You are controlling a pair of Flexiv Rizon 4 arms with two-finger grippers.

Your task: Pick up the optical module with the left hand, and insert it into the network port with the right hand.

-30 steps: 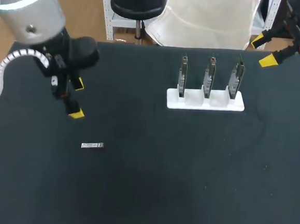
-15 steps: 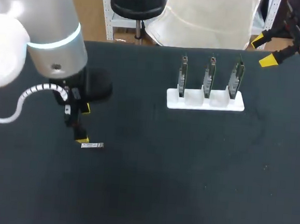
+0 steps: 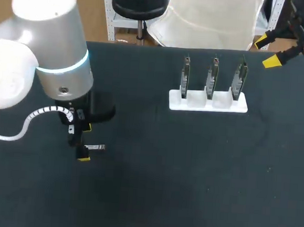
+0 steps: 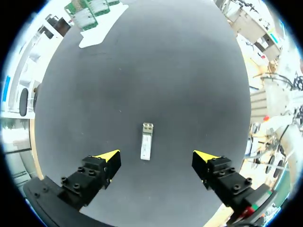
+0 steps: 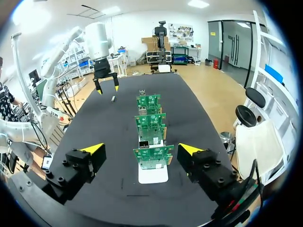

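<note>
Our left claw (image 3: 85, 142) hangs open over the optical module (image 3: 95, 148), which lies flat on the black tabletop (image 3: 189, 179).
From the head view that claw shows below our left arm (image 3: 50, 68), its black fingers ending in yellow tips, and the module's near end is lost against one finger. The left wrist view is clearer: the small silver module (image 4: 147, 141) lies between the spread fingers and slightly ahead of them, touching neither. Further right a white holder (image 3: 208, 103) carries three upright circuit boards (image 3: 212, 76) in a row. We cannot make out the network port on them from above, and in the right wrist view it is too small to be sure of. At the far right our right claw (image 3: 266, 51) is partly cut off at the tabletop's back edge. Its fingers are open and hold nothing, with the holder (image 5: 153, 174) ahead of them.
</note>
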